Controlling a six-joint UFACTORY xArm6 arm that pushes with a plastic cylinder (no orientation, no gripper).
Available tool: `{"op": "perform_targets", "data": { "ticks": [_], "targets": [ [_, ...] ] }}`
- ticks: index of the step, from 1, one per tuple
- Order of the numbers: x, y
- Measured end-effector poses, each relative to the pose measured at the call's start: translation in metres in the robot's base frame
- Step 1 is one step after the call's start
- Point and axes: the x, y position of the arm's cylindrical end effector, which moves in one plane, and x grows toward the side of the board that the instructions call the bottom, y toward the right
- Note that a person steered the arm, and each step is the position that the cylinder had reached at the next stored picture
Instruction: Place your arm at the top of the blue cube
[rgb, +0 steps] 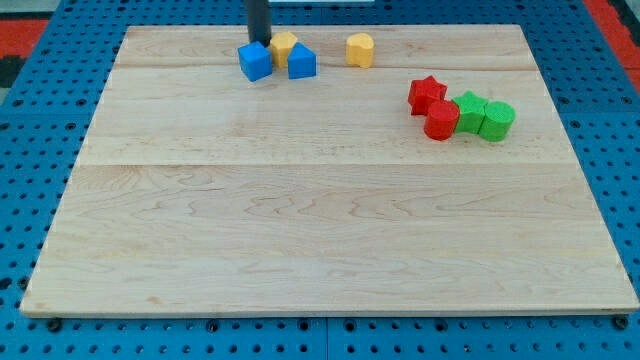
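Note:
The blue cube (255, 61) sits near the top edge of the wooden board (320, 230), left of centre. My tip (258, 42) is right at the cube's top side, touching or nearly touching it; the dark rod rises out of the view's top. A second blue block (302, 62), wedge-like, lies just right of the cube. A yellow block (284, 44) sits between and above the two blue ones, to the right of my tip.
Another yellow block (360, 49) lies further right along the top edge. At the view's right are a red star (427, 93), a red block (441, 120), a green star-like block (469, 110) and a green cylinder (496, 120), clustered together.

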Motion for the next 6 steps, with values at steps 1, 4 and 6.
{"op": "perform_targets", "data": {
  "ticks": [1,4,6],
  "targets": [
    [-0.017,0.001],
    [-0.016,0.036],
    [0.045,0.003]
  ]
}}
